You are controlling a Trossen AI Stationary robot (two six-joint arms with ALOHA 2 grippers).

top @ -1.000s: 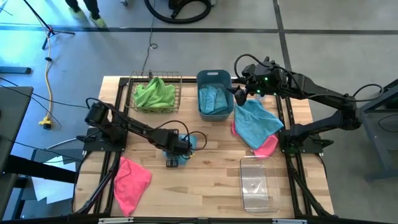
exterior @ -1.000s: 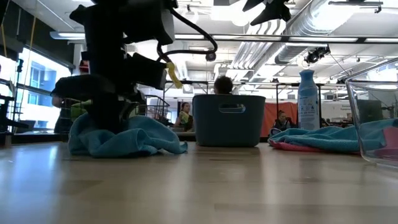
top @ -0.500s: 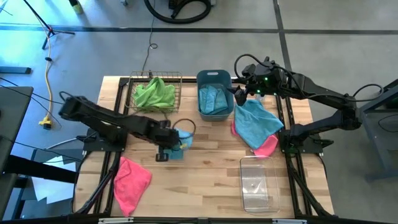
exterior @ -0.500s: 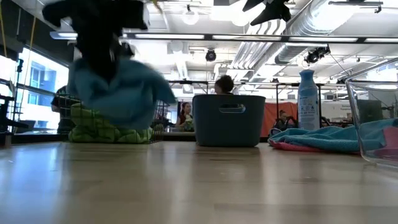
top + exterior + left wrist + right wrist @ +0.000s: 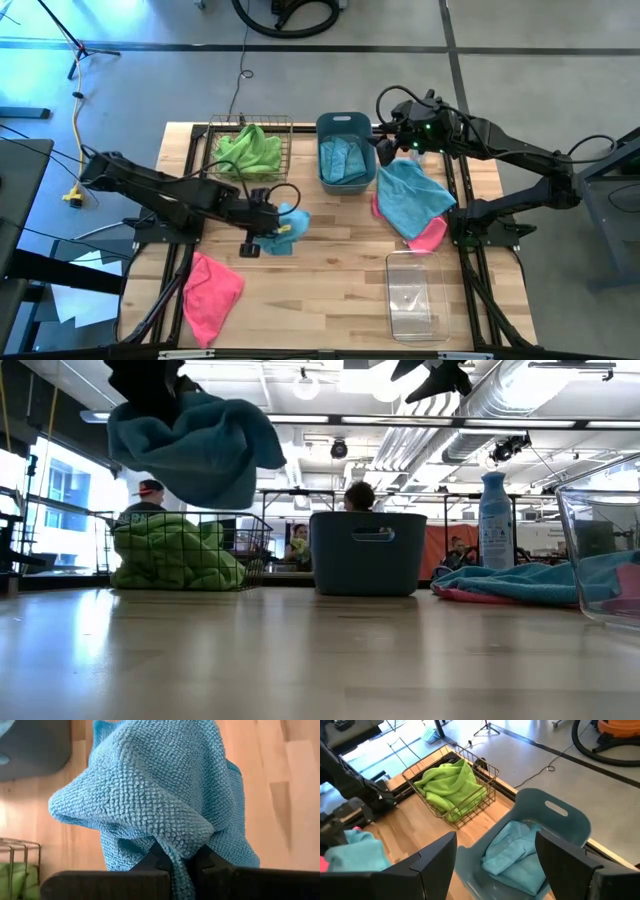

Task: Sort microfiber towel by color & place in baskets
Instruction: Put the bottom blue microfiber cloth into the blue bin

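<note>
The left gripper [image 5: 272,233] is pinched shut on a light blue towel [image 5: 288,226] and holds it off the table [image 5: 330,270] — the low view shows the cloth [image 5: 195,445] hanging in the air, clear of the wood, above and in front of the wire basket [image 5: 190,550]. In the left wrist view the 2 dark fingers [image 5: 150,862] press together with the blue cloth [image 5: 160,795] draped over them. Seen from above, this towel sits over the table's middle-left, in front of the wire basket [image 5: 250,150] and to the left of the blue tub [image 5: 345,150].

The wire basket holds lime green towels [image 5: 248,150]. The blue tub holds a light blue towel [image 5: 345,160], also plain in the right wrist view [image 5: 517,852].

The right gripper [image 5: 385,150] hovers just beside the tub's right edge with its fingers [image 5: 437,857] spread apart and nothing between them. Below it, on the table's right side, a second loose blue towel [image 5: 410,198] lies spread over a pink towel [image 5: 428,232] whose edge sticks out — the 2 are touching.

Another pink towel [image 5: 212,283] lies crumpled near the front-left corner. The clear bin [image 5: 413,293] stands at the front right. In the low view a pale spray bottle [image 5: 494,520] stands to the right of the tub [image 5: 368,552], and people show in the room beyond.
</note>
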